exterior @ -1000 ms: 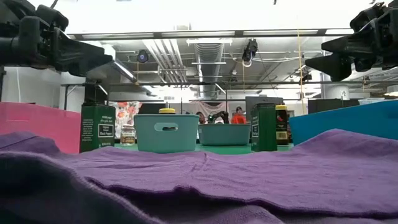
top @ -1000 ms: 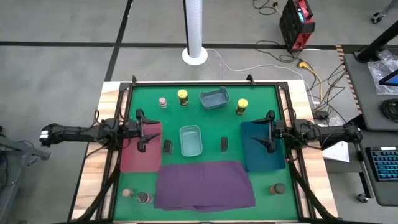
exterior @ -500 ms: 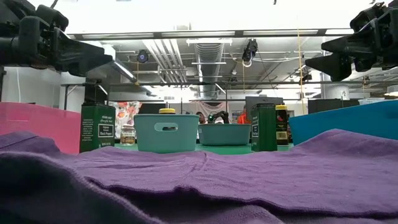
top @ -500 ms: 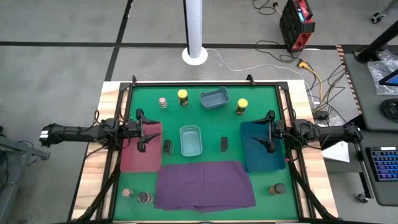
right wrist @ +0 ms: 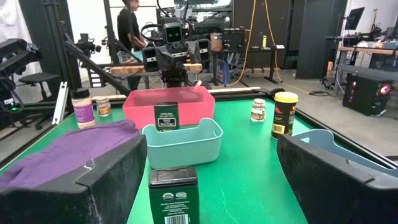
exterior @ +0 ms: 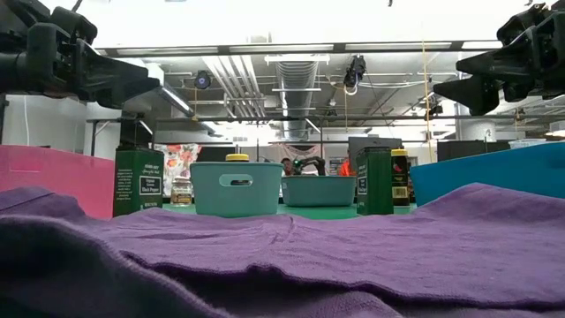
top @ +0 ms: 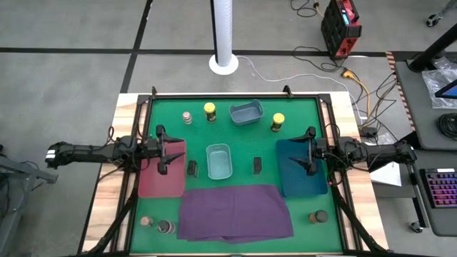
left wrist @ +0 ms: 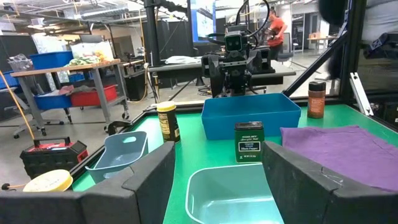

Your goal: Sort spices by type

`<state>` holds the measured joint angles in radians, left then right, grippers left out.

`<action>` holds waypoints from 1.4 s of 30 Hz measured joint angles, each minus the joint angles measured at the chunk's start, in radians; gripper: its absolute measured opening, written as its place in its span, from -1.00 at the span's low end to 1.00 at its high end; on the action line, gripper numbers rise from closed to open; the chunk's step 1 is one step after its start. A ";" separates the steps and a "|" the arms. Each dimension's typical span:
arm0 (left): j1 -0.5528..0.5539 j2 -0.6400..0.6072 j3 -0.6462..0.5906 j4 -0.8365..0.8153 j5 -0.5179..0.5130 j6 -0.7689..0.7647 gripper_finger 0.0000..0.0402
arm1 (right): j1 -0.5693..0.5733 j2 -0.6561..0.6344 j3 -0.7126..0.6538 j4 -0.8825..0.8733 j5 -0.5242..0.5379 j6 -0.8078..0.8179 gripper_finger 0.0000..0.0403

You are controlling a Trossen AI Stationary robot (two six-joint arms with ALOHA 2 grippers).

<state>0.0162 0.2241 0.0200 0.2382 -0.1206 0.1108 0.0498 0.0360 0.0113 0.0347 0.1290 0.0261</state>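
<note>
left tool (top: 163,152): raised, fingers apart | right tool (top: 307,150): raised, fingers apart

The only changes are in the room, not on the table. In the low view, the person in the red top (exterior: 345,167) far behind the green tin (exterior: 374,181) has drifted toward it. Only a red sliver now shows at the tin's left edge, where a head and shoulders showed before. A dark shape (exterior: 305,163) has come up a little further left. In the high view, off the table and well right of the tin, the keyboard (top: 437,190) glows purple rather than blue.
</note>
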 joint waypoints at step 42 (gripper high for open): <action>0.000 0.000 0.000 0.000 0.000 0.000 0.11 | 0.000 0.000 0.016 0.040 0.000 0.153 0.74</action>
<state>0.0166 0.2237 0.0204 0.2382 -0.1207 0.1108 0.0502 0.0363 0.0271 0.0751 0.1287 0.1792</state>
